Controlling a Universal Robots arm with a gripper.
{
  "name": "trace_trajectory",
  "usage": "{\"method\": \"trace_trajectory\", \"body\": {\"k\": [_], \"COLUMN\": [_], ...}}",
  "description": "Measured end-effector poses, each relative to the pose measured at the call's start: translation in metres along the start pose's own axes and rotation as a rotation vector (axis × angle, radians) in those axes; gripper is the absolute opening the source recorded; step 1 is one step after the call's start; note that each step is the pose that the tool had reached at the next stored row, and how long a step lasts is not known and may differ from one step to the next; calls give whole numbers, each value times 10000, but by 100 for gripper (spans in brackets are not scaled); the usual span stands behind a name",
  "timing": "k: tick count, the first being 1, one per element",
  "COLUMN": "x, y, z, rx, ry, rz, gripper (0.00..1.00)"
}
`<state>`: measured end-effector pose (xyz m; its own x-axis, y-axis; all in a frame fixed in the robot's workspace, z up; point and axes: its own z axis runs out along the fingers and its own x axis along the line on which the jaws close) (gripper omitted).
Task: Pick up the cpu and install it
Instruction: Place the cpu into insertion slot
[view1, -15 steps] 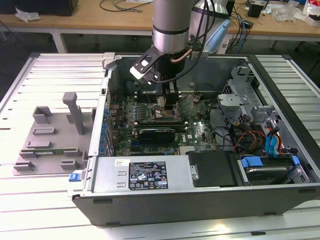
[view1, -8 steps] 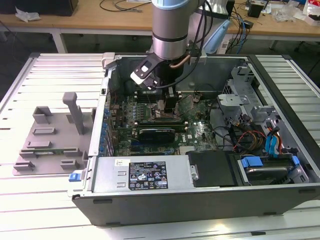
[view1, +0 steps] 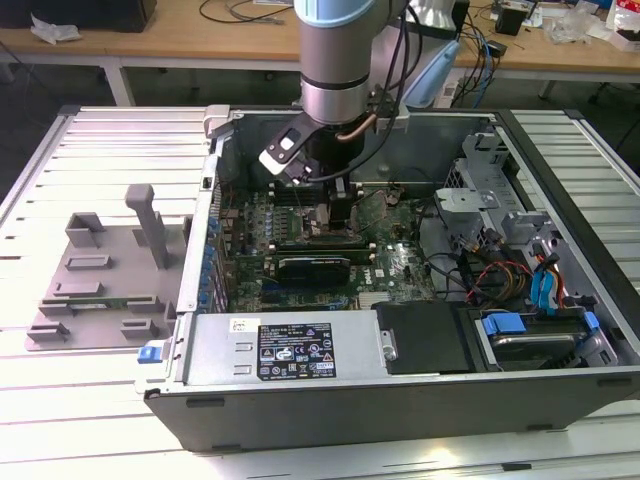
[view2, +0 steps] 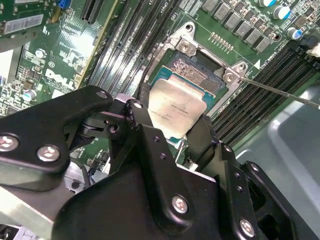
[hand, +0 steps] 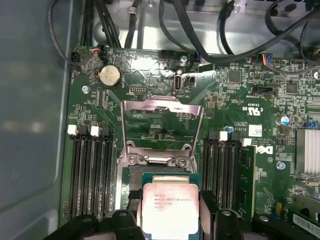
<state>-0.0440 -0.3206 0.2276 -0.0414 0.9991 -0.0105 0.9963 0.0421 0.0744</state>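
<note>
The cpu (view2: 176, 106), a flat square chip with a silver-grey top and green edge, sits between the black fingers (view2: 141, 131) of my gripper (view2: 170, 121), which is shut on it. In the first wrist view the cpu (hand: 170, 206) hangs low over the black socket (hand: 160, 176), partly covering it. Whether it touches the socket I cannot tell. The socket's metal frame (hand: 162, 111) is swung open and stands up behind it. In the exterior view my gripper (view1: 335, 205) reaches down inside the open computer case over the motherboard (view1: 400, 265).
Memory slots (hand: 90, 170) flank the socket on both sides. A thin metal lever (view2: 280, 92) sticks out beside the socket. Cables (view1: 500, 275) and drive bays fill the case at the exterior view's right. A grey plastic tray (view1: 100, 290) lies outside the case at the exterior view's left.
</note>
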Motion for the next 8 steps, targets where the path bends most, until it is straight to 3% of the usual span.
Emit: {"method": "trace_trajectory", "body": {"k": [8], "x": [21], "y": [-13], "z": [79], "rx": [0], "ry": [-26], "rz": [33], "gripper": [55]}}
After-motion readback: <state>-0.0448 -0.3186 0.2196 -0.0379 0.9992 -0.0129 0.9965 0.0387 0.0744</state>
